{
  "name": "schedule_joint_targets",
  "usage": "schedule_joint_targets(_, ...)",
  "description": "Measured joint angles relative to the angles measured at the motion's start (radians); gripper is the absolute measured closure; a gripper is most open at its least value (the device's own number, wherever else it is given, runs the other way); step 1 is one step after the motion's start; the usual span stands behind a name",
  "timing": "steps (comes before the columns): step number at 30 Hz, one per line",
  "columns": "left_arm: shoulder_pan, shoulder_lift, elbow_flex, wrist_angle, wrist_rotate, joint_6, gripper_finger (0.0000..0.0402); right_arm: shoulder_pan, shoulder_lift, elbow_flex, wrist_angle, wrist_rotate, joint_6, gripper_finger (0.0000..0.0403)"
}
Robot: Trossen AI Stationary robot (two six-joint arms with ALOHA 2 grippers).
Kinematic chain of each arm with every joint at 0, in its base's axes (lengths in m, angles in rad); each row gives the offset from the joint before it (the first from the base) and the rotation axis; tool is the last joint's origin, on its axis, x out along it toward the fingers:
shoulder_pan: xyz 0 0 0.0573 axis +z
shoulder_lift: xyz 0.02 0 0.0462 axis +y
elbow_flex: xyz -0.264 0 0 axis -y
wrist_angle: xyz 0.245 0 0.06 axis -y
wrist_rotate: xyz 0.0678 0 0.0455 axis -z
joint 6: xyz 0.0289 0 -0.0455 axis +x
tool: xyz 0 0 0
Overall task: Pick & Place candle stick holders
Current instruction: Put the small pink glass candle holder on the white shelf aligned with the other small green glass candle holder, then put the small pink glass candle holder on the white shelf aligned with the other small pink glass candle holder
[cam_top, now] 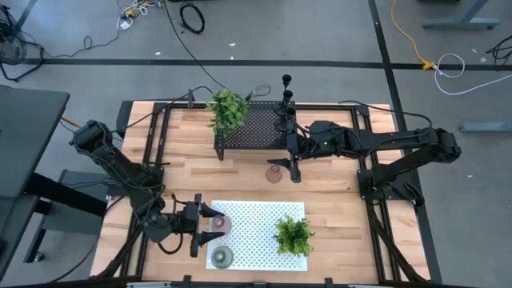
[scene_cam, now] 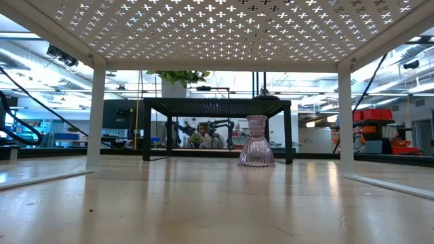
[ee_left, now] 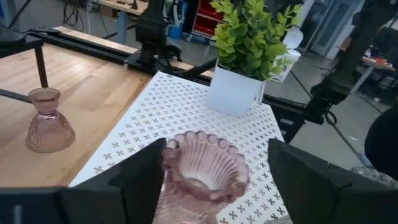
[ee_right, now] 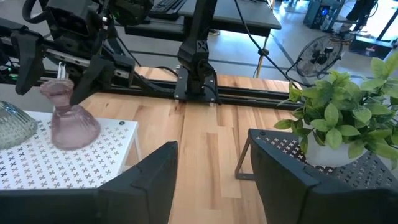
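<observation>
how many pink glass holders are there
2. One pink glass holder stands on the white rack between the left gripper fingers; the other sits on the bare table mid-way. None seem hidden.

Wooden table [cam_top: 336, 200] bears white tray [cam_top: 264, 214], black rack [cam_top: 254, 128].

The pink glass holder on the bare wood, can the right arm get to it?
Probably yes. The pink glass holder stands alone on the wooden table, well below the right gripper, whose fingers are open. Nothing lies between them; the black mesh rack sits behind.
</observation>
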Motion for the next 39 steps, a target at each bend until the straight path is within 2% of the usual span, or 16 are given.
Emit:
schedule_joint_targets(5,0.012,0.0,0.0,0.002,0.017,0.005,0.0117,0.0,0.0,0.0,-0.001,0.0,0.0,0.0202)
schedule_joint_targets(12,0.031,0.0,0.0,0.011,0.091,0.022,0.0136,0.0,0.0,0.0,0.0,0.0,0.0,0.0202)
schedule_joint_targets(20,0.031,-0.001,0.0,0.027,0.093,0.025,0.0159,0.0,0.0,0.0,0.0,0.0,0.0,0.0202)
schedule_joint_targets(25,0.031,-0.002,0.0,0.128,0.111,0.129,0.0167,0.0,0.0,0.0,0.0,0.0,0.0,0.0202)
schedule_joint_targets(29,0.03,-0.003,0.001,0.159,0.138,0.154,0.0168,0.0,0.0,0.0,-0.003,0.0,0.0,0.0202)
schedule_joint_targets(33,0.031,-0.003,0.001,0.164,0.11,0.165,0.0168,0.0,0.0,0.0,-0.006,0.0,-0.001,0.0202)
schedule_joint_targets(39,0.03,-0.003,0.001,0.265,0.05,0.29,0.0168,-0.004,0.0,0.0,-0.099,0.01,-0.02,0.0202)
